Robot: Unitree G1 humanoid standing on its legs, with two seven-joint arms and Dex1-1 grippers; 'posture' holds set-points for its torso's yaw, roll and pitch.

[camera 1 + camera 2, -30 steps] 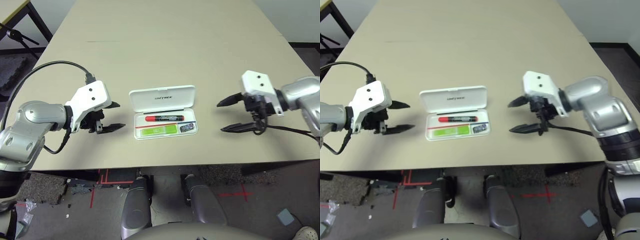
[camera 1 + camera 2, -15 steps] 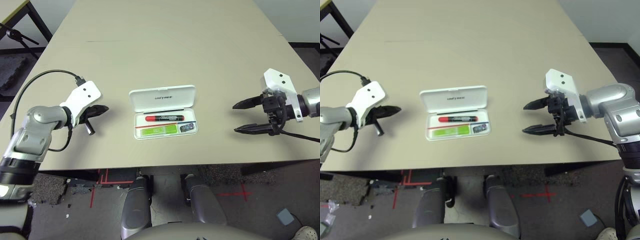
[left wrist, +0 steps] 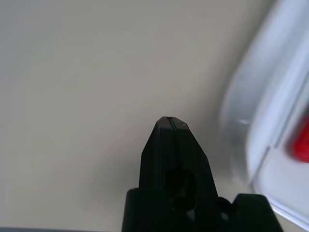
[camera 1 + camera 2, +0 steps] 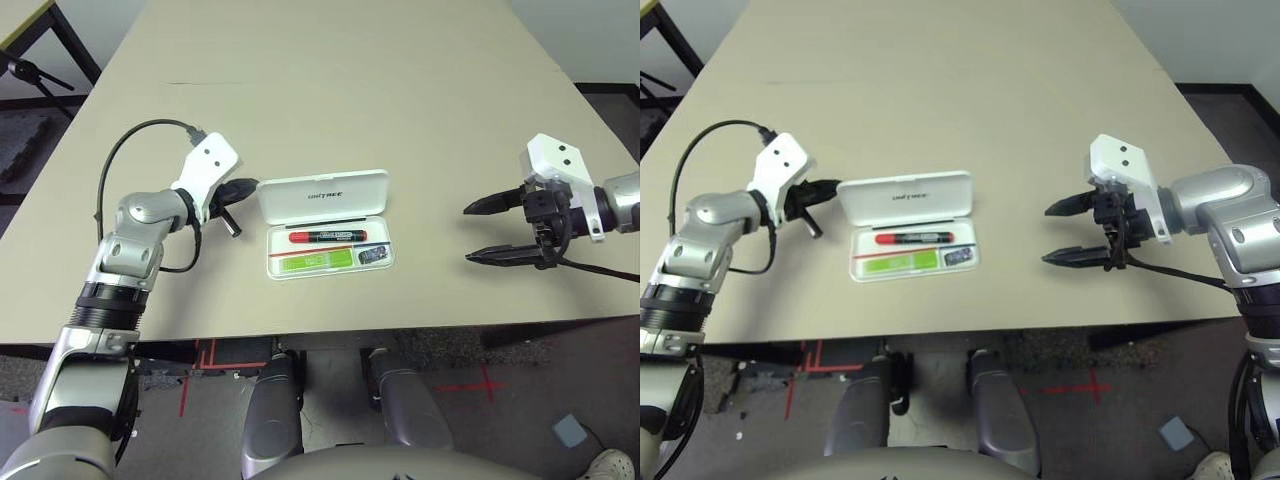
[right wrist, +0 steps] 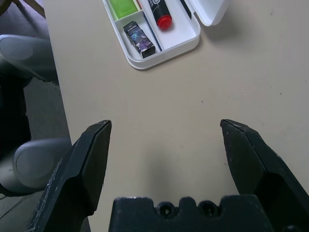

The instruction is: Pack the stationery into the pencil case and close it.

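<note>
The white pencil case (image 4: 325, 196) lies open in the middle of the table, its lid with dark lettering tilted up at the back. In its tray lie the red marker (image 4: 328, 236), the lime-green highlighter (image 4: 315, 261) and a small dark eraser block (image 5: 140, 38). My left gripper (image 4: 248, 187) is shut with nothing in it, its tip right at the lid's left end; the left wrist view shows its fingers (image 3: 169, 145) pressed together beside the white lid (image 3: 260, 111). My right gripper (image 4: 478, 232) hangs open well to the right of the case.
The beige table (image 4: 330, 90) stretches far back, bare behind the case. A black cable (image 4: 125, 160) loops from my left wrist. The table's front edge runs just below the case, with floor and red tape marks beyond.
My left gripper has shut and swung right from the table's left side to the lid's left end. My right gripper drew away rightward from the case, then held still.
</note>
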